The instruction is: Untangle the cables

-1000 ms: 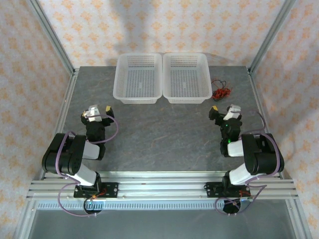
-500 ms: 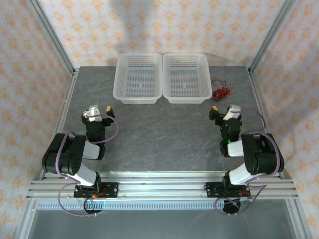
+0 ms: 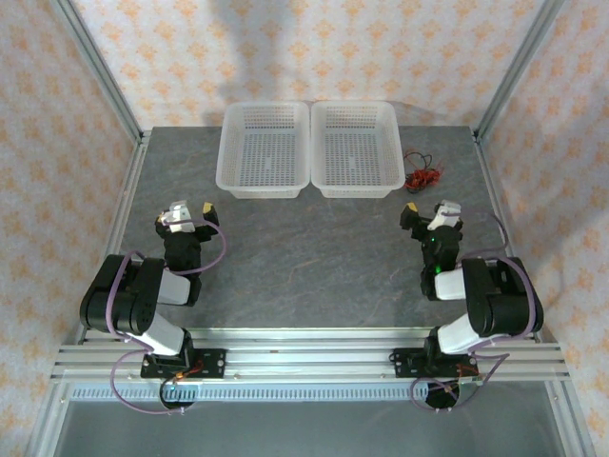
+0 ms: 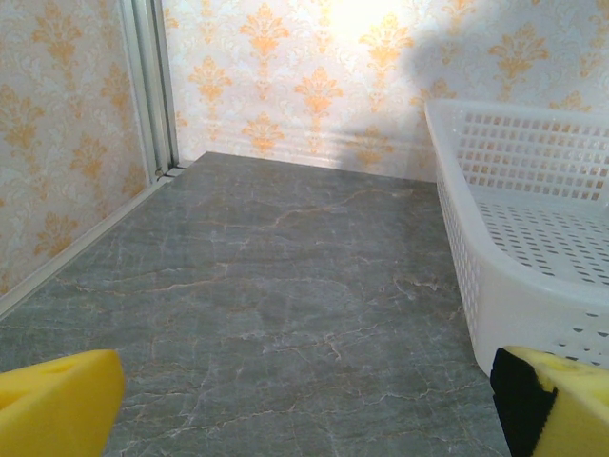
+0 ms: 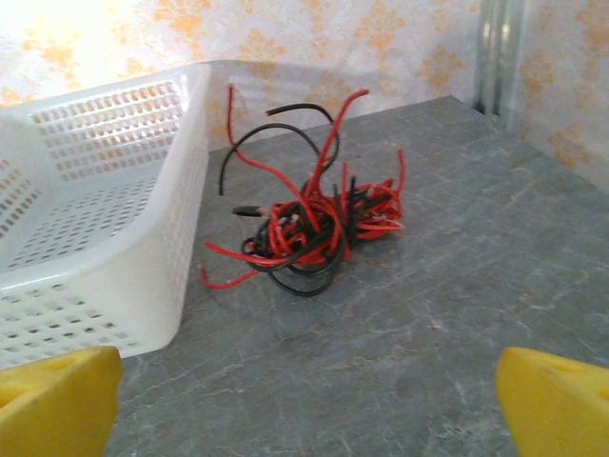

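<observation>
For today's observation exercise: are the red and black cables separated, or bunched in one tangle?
Tangled. The cables form one knotted red-and-black clump on the table, beside the right basket and outside it.

cables [image 5: 309, 224]: red, black | 2 baskets [image 3: 263, 187]: white | table [image 3: 314, 262]: grey marbled | walls [image 3: 314, 48]: orange damask | pads [image 5: 57, 400]: yellow
</observation>
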`<state>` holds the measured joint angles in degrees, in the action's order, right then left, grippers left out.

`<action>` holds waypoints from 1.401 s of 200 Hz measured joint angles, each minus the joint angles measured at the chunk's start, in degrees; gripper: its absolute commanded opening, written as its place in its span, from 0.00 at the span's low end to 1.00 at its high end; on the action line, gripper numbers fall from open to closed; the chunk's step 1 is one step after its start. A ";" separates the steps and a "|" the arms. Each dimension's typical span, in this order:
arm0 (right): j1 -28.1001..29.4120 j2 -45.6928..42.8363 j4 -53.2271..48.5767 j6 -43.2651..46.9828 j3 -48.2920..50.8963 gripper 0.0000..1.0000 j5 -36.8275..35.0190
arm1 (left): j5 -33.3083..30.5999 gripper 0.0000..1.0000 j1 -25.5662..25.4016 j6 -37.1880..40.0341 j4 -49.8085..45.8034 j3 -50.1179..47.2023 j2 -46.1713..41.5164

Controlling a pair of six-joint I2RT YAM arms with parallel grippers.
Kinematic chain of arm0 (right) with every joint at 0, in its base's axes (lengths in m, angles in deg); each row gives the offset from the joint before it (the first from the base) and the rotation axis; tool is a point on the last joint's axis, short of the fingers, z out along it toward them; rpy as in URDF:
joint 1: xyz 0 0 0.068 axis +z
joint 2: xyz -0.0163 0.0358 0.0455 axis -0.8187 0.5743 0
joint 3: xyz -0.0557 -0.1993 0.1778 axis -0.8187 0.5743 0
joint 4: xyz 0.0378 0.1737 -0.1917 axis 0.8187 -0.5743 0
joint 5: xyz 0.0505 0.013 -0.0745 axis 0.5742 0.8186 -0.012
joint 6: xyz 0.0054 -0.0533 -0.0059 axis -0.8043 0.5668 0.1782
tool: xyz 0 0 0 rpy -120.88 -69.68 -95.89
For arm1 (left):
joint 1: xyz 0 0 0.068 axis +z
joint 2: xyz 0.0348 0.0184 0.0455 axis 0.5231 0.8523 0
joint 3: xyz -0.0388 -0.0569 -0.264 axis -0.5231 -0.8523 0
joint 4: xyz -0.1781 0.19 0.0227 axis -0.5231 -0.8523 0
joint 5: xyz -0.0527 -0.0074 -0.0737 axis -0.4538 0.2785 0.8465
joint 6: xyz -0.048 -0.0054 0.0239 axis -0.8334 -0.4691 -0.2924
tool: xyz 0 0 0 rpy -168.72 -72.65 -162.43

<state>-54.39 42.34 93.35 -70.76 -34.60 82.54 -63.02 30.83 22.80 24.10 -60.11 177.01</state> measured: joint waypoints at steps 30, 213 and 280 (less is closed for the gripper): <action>0.00 -12.85 -11.93 -2.47 -1.07 0.98 -3.89 | -0.09 0.99 0.00 -0.02 -6.43 1.22 -5.77; -9.73 20.50 -78.40 -32.06 -57.29 0.87 23.43 | -6.54 0.99 -12.81 -22.60 -68.78 31.69 -26.67; -9.73 32.24 -80.30 -31.67 -70.29 0.80 23.39 | -6.84 0.99 -19.63 -23.23 -77.02 31.78 -26.60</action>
<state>-64.12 74.58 13.04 -102.43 -104.90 105.93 -69.86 11.20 -0.43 -52.92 -28.33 150.41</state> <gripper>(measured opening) 0.816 0.992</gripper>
